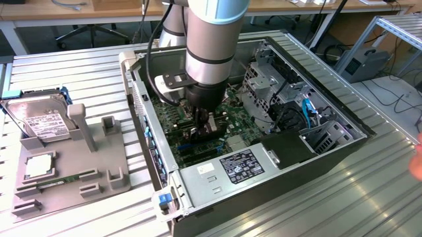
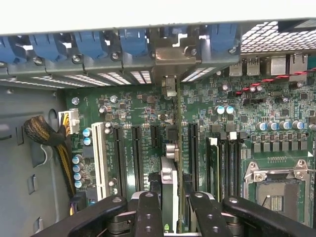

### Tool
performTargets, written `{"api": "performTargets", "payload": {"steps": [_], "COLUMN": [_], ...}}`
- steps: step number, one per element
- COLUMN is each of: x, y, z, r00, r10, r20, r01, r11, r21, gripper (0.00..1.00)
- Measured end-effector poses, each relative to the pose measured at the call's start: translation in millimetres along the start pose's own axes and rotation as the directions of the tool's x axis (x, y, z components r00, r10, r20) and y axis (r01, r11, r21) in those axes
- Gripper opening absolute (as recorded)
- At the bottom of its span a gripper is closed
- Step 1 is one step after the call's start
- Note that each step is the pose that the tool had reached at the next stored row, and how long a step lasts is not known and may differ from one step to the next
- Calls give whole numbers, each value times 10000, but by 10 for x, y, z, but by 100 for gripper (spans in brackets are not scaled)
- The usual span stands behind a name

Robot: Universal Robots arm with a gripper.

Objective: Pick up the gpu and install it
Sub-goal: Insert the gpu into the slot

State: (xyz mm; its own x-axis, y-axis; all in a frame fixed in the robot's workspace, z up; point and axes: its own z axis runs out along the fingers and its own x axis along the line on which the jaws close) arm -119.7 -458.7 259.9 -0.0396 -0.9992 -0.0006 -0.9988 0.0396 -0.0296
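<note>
While the gpu stands edge-on between my pincer fingers, I have it gripped and down inside the computer case, right over the motherboard slots. Pickup is done, I judge; seating is not confirmed, since I cannot tell whether its edge is in a slot. The bracket end points toward the rear slot covers. On the table, the hard drive sits in the grey fixture.

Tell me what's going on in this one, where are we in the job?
The robot arm has reached down into the open computer case, and its gripper is closed on the gpu, held on edge over the motherboard. The card lines up with an expansion slot, its bracket end toward the case's rear openings. On the grey holder outside sit the hard drive and memory stick.
</note>
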Motion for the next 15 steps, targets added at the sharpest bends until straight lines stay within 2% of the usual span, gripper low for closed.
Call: {"api": "performTargets", "payload": {"steps": [10,15], "x": [-22,-24], "y": [1,1], "z": [1,2], "r00": [9988,9985], "r10": [-484,-541], "r20": [16,18], "r01": [484,541], "r11": [9988,9985], "r21": [1,1], "gripper": [27,27]}}
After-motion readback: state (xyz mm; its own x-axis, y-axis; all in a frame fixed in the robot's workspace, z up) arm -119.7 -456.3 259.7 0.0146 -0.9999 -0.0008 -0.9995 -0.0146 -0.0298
